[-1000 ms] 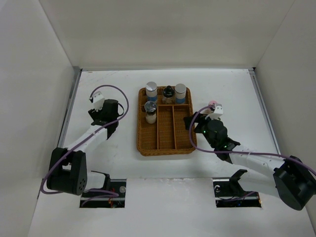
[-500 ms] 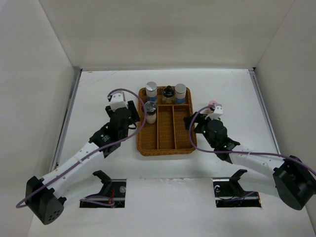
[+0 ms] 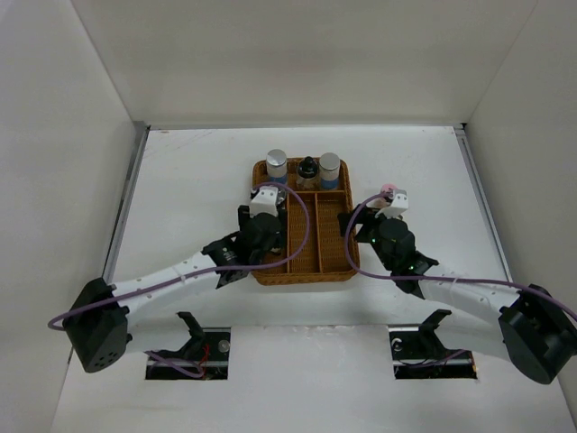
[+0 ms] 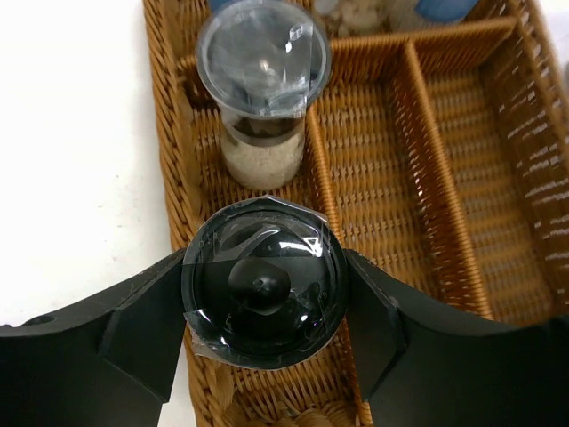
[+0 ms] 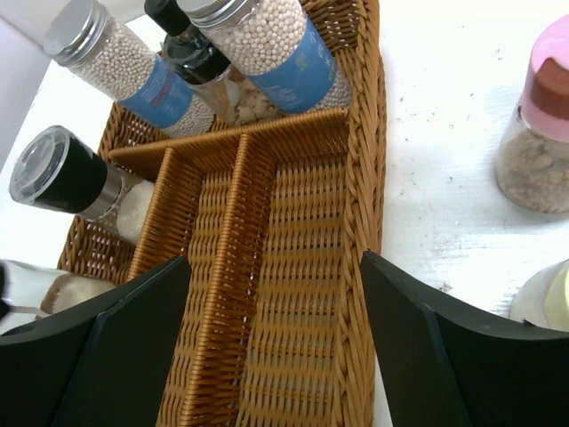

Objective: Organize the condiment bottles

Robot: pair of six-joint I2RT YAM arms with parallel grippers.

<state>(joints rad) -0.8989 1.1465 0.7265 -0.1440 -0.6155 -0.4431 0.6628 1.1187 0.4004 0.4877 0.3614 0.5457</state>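
Observation:
My left gripper [image 4: 264, 294] is shut on a black-topped bottle [image 4: 262, 285] wrapped in clear film. It holds the bottle over the near part of the left compartment of the wicker tray [image 4: 169, 160]. A clear-topped shaker [image 4: 262, 89] stands just ahead in that compartment. In the top view the left gripper [image 3: 270, 216] covers both. Two grey-capped cylinders [image 3: 277, 162] [image 3: 330, 165] and a black-topped bottle [image 3: 308, 168] stand along the tray's back. My right gripper [image 5: 274, 267] is open and empty over the tray's right compartment. A pink-capped bottle [image 5: 542, 133] stands on the table right of the tray.
The tray [image 3: 302, 273] lies mid-table between the arms; its middle and right long compartments [image 5: 284, 294] hold nothing. A pale rounded thing [image 5: 544, 307] is cut off at the right wrist view's lower right. White walls enclose the table on three sides.
My left arm has swung right from the table's left side to over the tray's left compartment. The right arm has not moved.

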